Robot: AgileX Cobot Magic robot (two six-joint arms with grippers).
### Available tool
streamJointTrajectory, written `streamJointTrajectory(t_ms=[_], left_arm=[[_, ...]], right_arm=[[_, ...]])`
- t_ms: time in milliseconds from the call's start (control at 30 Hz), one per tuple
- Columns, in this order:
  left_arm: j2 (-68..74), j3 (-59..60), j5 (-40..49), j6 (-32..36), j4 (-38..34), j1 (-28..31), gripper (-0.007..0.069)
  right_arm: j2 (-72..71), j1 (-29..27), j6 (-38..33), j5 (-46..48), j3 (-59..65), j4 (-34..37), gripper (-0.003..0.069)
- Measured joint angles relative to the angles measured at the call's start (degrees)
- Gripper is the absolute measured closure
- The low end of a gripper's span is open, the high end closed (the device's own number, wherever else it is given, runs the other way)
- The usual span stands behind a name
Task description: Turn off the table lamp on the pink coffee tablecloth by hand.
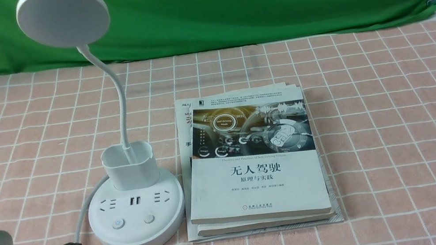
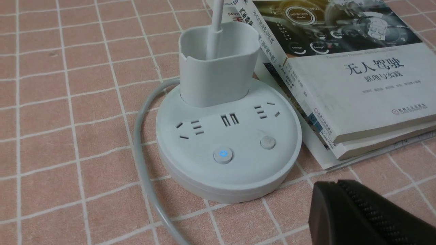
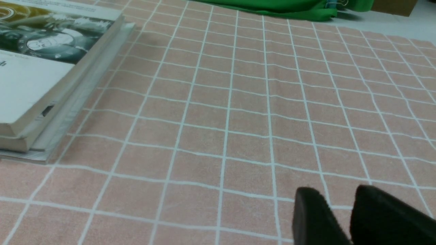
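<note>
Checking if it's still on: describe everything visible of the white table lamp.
The white plastic table lamp stands on the pink grid tablecloth: round disc head, thin curved neck, cup holder, round base with sockets and two buttons. One button glows blue; the head's emitting face is hidden. Its cord trails toward the robot. Stacked books lie beside.

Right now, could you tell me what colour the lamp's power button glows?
Blue, on the table lamp power button; clearest in the left wrist view.
</note>
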Motion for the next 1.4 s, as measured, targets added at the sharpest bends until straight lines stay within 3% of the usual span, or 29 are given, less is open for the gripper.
streamJointTrajectory(t_ms=[167,333,533,633,800,1400], left_arm=[[-3.61,3.31,-6.58,0.25,1.68,0.66,0.0628],[-14.04,9.38,-11.95,1.15,0.63,5.91,0.0628],[-29.37,15.51,-9.86,1.15,-2.54,16.03,0.0628],[-34.95,15.64,-1.73,1.17,-3.75,19.53,0.0628],[-36.90,15.75,7.72,1.22,-4.69,20.86,0.0628],[-36.93,15.75,8.62,1.33,-5.18,21.04,0.0628]], right_arm=[[0.00,0.00,0.00,0.00,0.00,0.00,0.0419],[0.00,0.00,0.00,0.00,0.00,0.00,0.0419],[0.00,0.00,0.00,0.00,0.00,0.00,0.0419],[0.00,0.00,0.00,0.00,0.00,-0.04,0.0419],[0.00,0.00,0.00,0.00,0.00,-0.04,0.0419],[0.00,0.00,0.00,0.00,0.00,-0.04,0.0419]])
